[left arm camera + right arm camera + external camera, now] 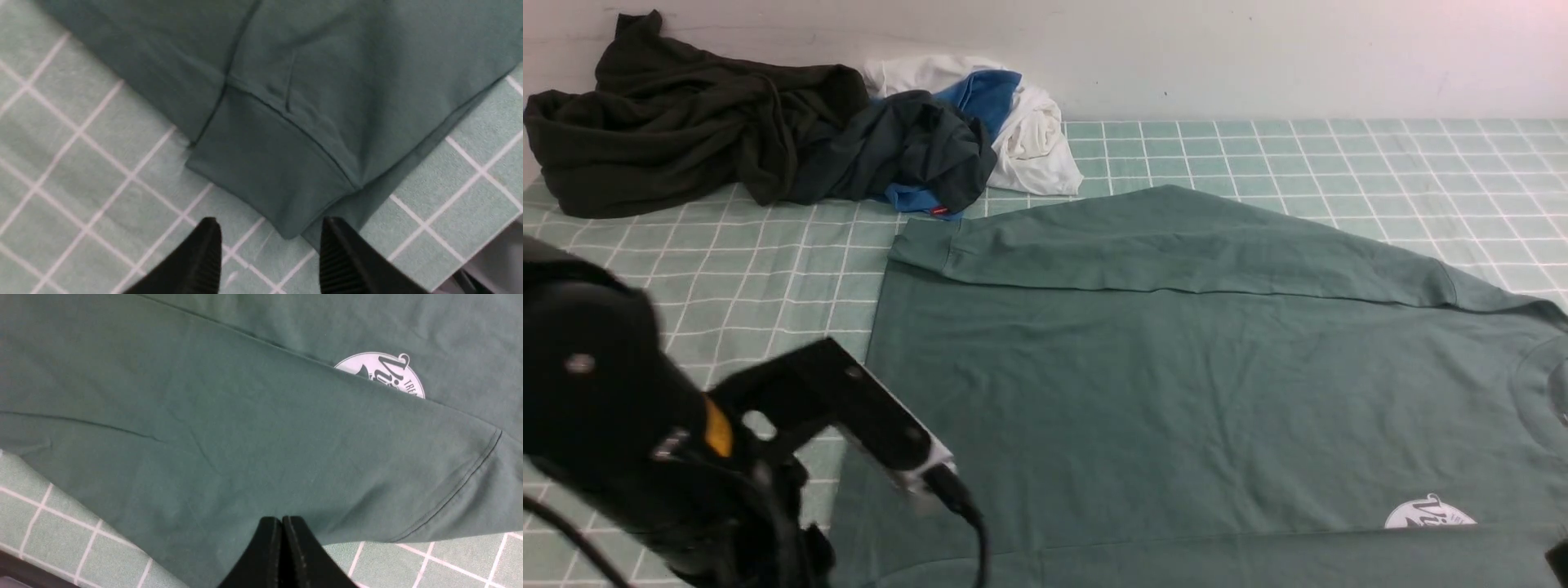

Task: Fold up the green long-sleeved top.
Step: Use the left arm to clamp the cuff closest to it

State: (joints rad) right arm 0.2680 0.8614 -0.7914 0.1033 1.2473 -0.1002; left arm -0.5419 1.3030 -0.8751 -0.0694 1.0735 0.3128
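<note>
The green long-sleeved top [1176,384] lies flat on the checked table cover. Its far sleeve [1176,237] is folded across the body, and a near sleeve [245,437] lies over part of the white round logo [380,371], which also shows in the front view [1429,514]. In the left wrist view a sleeve cuff [265,175] rests on the top's edge. My left gripper [269,228] stands open just off the cuff's corner, holding nothing. My right gripper [282,518] is shut with no cloth between its fingers, above the near sleeve's edge.
A very dark olive-black garment [678,122] is heaped at the back left, beside a dark navy-grey one [915,147] with blue and white cloth [1033,139]. The table's front edge [24,575] runs close below the right gripper. My left arm [621,425] fills the front view's lower left.
</note>
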